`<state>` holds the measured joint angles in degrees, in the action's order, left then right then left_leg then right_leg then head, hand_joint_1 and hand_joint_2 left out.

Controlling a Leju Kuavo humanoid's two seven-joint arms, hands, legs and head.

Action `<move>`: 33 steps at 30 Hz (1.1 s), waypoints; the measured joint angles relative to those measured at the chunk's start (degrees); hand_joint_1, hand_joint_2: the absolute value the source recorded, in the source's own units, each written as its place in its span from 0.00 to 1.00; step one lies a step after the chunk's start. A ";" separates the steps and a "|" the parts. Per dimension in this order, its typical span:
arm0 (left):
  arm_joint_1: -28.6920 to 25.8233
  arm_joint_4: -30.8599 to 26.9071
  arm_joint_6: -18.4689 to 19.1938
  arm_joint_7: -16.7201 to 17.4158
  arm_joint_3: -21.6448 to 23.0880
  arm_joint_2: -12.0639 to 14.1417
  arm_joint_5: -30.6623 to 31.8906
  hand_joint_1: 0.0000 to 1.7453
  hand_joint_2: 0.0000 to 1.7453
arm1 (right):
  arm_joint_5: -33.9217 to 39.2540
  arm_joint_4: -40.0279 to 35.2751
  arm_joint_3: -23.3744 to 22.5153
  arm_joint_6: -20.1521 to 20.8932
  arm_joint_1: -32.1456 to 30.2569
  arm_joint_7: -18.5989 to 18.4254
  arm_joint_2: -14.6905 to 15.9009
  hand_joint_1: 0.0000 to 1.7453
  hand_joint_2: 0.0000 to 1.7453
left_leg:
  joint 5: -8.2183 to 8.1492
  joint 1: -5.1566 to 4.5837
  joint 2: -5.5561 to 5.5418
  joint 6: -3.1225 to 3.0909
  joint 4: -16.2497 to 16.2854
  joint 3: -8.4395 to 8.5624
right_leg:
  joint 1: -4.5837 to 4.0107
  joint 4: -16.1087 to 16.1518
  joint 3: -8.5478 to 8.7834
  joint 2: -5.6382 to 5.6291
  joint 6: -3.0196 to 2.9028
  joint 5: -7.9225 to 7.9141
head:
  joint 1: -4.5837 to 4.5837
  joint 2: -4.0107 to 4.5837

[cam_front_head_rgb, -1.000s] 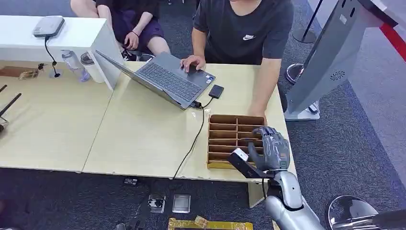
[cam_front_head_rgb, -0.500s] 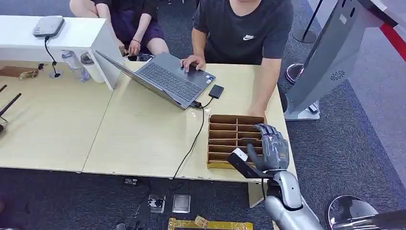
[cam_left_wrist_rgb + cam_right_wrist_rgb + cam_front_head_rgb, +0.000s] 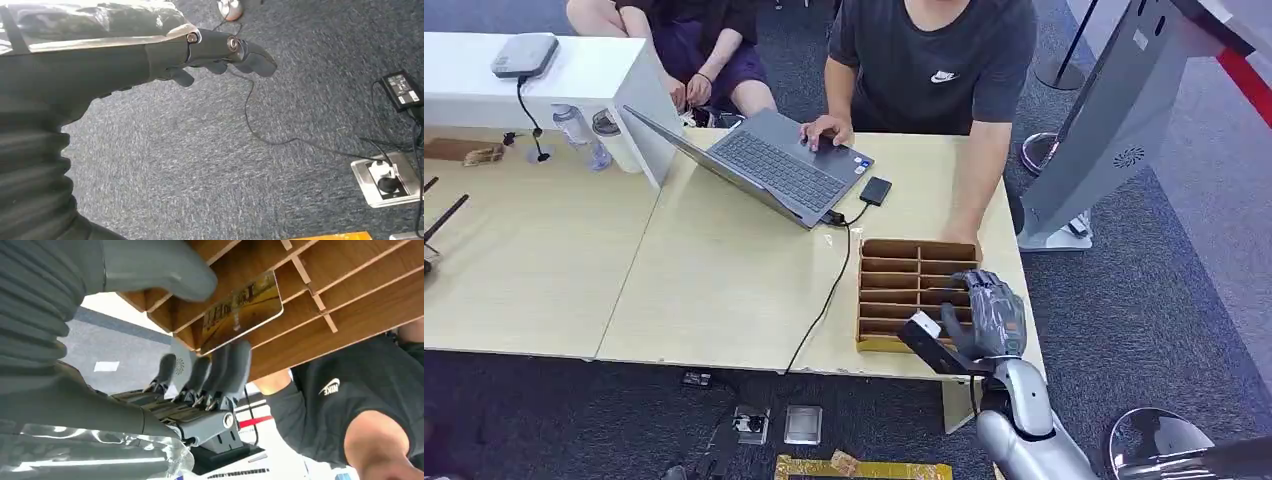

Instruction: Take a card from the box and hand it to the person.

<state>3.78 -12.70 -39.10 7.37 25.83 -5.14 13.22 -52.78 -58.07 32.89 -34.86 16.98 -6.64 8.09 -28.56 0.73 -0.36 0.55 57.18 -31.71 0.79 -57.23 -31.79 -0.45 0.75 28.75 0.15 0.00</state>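
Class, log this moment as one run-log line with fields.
phase: grasping | right hand: open around card at box | left hand: idle, hanging | person: seated opposite

high head view, two close wrist views

Box on table — laptop behind it, leftward.

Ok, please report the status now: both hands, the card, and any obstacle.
Right hand open around card at the box. Left hand hanging over floor, holding nothing. Person's arm beside the box.
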 joint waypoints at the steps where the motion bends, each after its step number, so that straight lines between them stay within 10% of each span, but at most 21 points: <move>1: 0.00 0.00 0.00 0.00 0.00 0.00 0.00 0.00 1.00 | 0.00 0.07 0.00 0.00 0.00 -0.02 0.00 1.00 1.00 | 0.00 0.00 0.00 0.00 0.00 0.00 | 0.00 0.00 0.00 0.00 0.00 0.00 | 0.00 0.00; 33: -0.01 0.00 0.20 -0.87 0.20 -0.02 -1.20 0.00 1.00 | -0.37 -2.08 0.26 -1.57 0.48 -0.70 0.46 1.00 1.00 | 0.00 0.00 0.00 0.00 0.00 0.00 | 0.00 0.00 0.00 0.00 0.00 0.00 | -0.02 0.00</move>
<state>3.77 -12.70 -38.90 6.49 26.03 -5.16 12.02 -53.16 -60.15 33.16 -36.44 17.47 -7.34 8.55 -28.56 0.73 -0.36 0.55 57.18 -31.71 0.79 -57.23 -31.78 -0.45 0.75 28.75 0.13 0.00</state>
